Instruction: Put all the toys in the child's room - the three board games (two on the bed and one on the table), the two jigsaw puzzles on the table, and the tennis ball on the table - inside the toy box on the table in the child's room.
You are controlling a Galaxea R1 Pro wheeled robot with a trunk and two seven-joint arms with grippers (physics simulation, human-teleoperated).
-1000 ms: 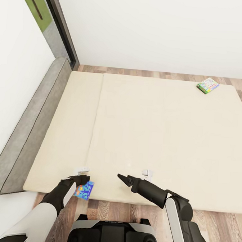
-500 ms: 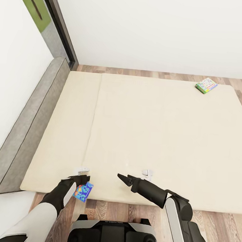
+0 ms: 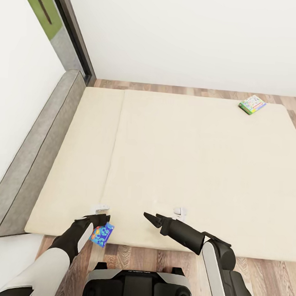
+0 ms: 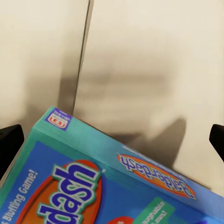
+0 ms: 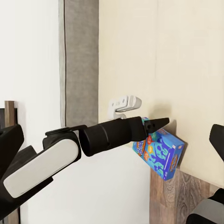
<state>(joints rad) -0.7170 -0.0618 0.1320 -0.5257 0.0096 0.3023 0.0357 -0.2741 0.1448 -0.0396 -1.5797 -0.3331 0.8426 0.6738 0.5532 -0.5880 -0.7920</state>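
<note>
Head view: the left tool (image 3: 99, 222) stands open over a blue-purple printed cardboard board game (image 3: 102, 234) at the near edge of the wide beige-mattressed bed (image 3: 186, 168); the right tool (image 3: 151, 219) stands empty, wide open. A green-edged printed board game (image 3: 252, 104) lies at the bed's far right corner.

Left wrist view: the box (image 4: 102, 186) looks stiff, light and smooth; edge grips suit it.

Right wrist view: the left tool (image 5: 156, 125) is open at the box's (image 5: 161, 154) upper edge.

My head camera looks steeply down over the wide beige-mattressed bed (image 3: 186, 168), which both close wrist cameras share from low angles.

Matt beige cloth bed (image 3: 186, 168), glossy printed-card board game (image 3: 101, 234), wood-plank floor (image 3: 127, 257)
</note>
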